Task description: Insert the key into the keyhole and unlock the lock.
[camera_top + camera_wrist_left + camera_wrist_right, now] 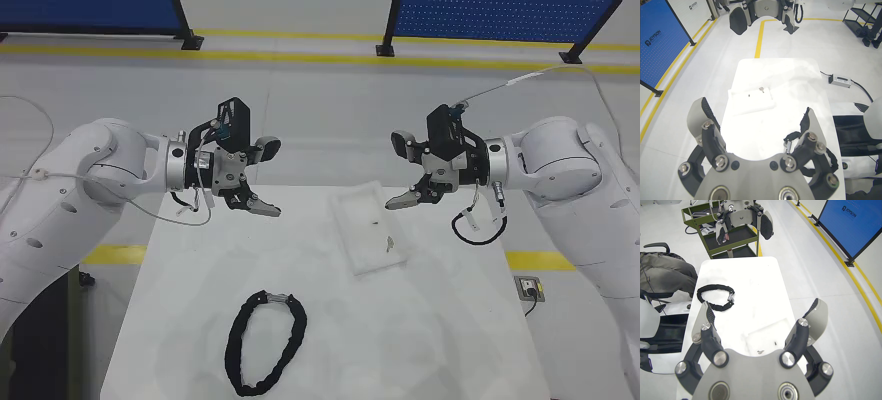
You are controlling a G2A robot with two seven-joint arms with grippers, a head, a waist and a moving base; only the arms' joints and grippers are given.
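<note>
A black fabric-covered chain lock (265, 340) lies in a loop on the white table (450, 330), near its front edge, with its metal keyhole cylinder (729, 297) at the far side of the loop. A small silver key (386, 242) rests in a shallow white tray (345, 205) at the table's middle back. My left gripper (268, 180) hovers open above the table's back left corner, with nothing between its fingers. Mirroring it, my right gripper (398, 172) hangs open and empty just right of the tray. The key (761, 89) and the lock's cylinder (788, 145) lie lower than my left gripper (755, 105), not directly under it. My right gripper (761, 303) is above the key (760, 351).
A tiny dark speck (749, 95) sits in the tray beside the key. A green cart (730, 237) and a chair with a jacket (662, 275) stand off the table's left end. A power adapter (840, 81) lies on the floor to the right. Blue panels (90, 15) stand behind.
</note>
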